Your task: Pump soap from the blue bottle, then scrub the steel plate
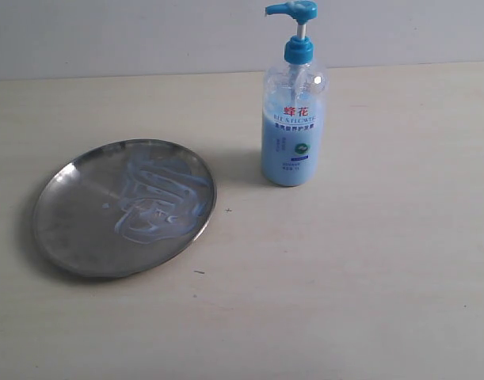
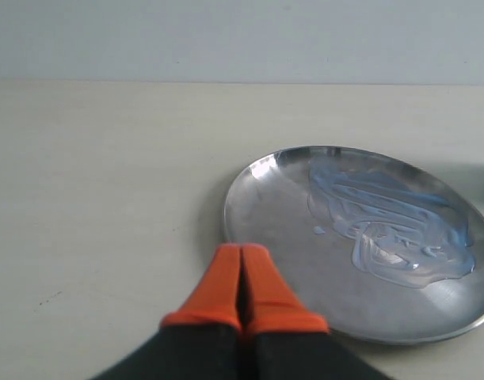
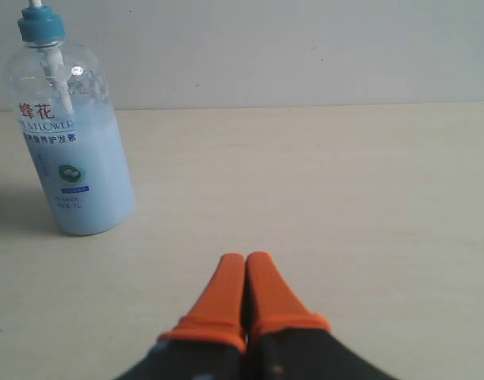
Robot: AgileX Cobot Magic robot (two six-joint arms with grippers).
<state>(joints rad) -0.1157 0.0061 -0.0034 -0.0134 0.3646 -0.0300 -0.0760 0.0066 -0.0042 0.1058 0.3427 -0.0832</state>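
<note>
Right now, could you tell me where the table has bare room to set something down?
The pale table is bare right of and in front of the tall clear blue-pump bottle. A narrower gap separates it from the round steel plate, itself smeared with bluish soap.

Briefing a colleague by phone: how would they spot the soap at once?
In the exterior view, a round steel plate lies on the pale table, left of the upright blue bottle. The soap is the glossy bluish-white streaks smeared across the plate's side nearer the bottle; the rest is bare grey metal.
</note>
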